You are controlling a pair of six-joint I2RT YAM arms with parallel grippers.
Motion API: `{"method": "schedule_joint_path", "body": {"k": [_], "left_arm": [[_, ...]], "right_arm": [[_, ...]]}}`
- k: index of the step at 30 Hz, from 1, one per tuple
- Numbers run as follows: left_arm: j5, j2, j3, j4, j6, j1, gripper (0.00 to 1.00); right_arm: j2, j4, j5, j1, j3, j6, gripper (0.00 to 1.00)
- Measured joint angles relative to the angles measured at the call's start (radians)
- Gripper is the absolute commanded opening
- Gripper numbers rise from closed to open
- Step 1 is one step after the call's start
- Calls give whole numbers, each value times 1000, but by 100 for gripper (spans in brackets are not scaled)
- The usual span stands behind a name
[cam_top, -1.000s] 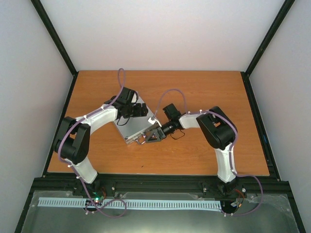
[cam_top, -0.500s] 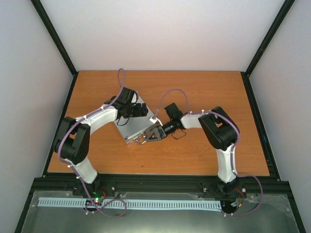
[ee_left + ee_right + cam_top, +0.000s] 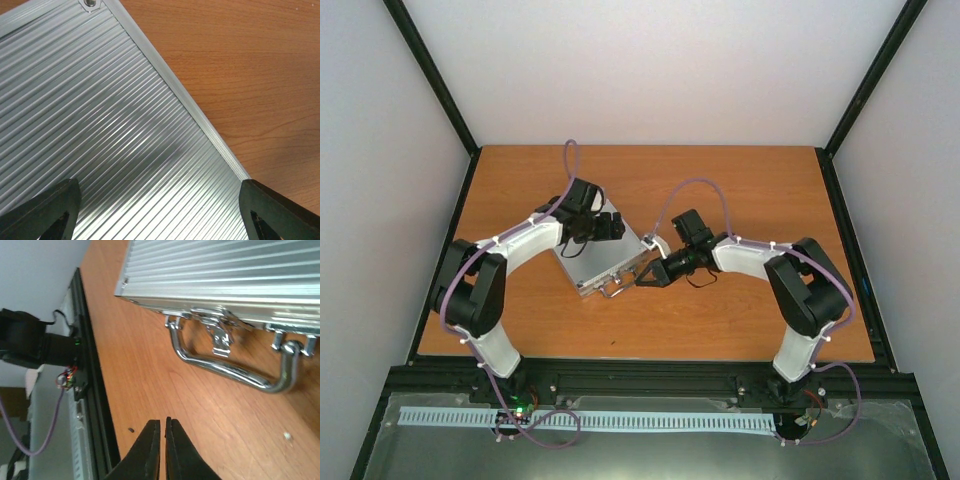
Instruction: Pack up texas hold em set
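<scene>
The silver case [image 3: 592, 262] lies shut and flat on the table [image 3: 740, 190], left of centre and turned at an angle, its ribbed lid facing up. The left gripper [image 3: 160, 212] hangs over the far part of that lid, and from the wrist camera its two fingers [image 3: 47, 210] are spread wide apart, one at each bottom corner of the view with nothing between them. Whether they touch the lid is hard to say from here. On the near side, the right gripper [image 3: 160, 442] sits low over the bare wood, just beside the case's front edge, with its fingers pressed together on nothing. Right ahead of it the chrome handle [image 3: 230, 372] lies folded down against the table, with a latch [image 3: 221, 337] in the middle of the case's front. A dark speck [image 3: 130, 430] lies on the wood near the black rail [image 3: 92, 375].
</scene>
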Motion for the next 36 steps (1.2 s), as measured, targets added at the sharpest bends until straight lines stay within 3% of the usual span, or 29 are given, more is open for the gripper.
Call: {"method": "schedule_joint_path", "body": {"k": [7, 15, 36], "left_arm": [[0, 1, 10, -14, 3, 0, 89], [1, -4, -1, -5, 10, 0, 90], [2, -14, -33, 24, 28, -1, 89]], "right_arm": [[-42, 1, 250, 86, -26, 68, 3], [64, 108, 460, 166, -6, 177, 3], [92, 209, 527, 216, 26, 273, 3]]}}
